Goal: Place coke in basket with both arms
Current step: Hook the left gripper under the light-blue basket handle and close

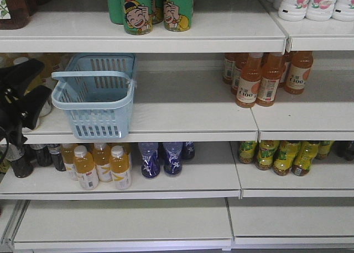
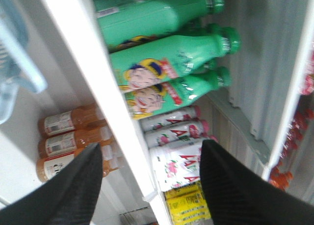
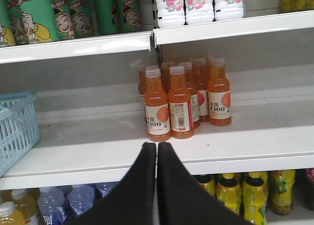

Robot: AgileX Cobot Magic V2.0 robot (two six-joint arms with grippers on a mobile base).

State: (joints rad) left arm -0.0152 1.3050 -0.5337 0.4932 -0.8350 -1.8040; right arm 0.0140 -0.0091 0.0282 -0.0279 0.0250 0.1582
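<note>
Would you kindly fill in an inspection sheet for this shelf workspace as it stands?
Surface: white shelf, middle level.
Job's things: blue basket at the shelf's left, looks empty; coke not clearly seen.
Clutter: orange bottles at the right; green bottles on the level above.
Grippers: left gripper open, empty; right gripper shut, empty.
Cables: a thin black one below the left gripper.
Surroundings: yellow juice bottles on the shelf below.

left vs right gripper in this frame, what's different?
The left gripper is open, jaws wide apart; the right gripper is shut, jaws together. The left gripper's view is tilted and looks at the green bottles; the right gripper's view is level, facing the orange bottles. Both are black and hold nothing.
</note>
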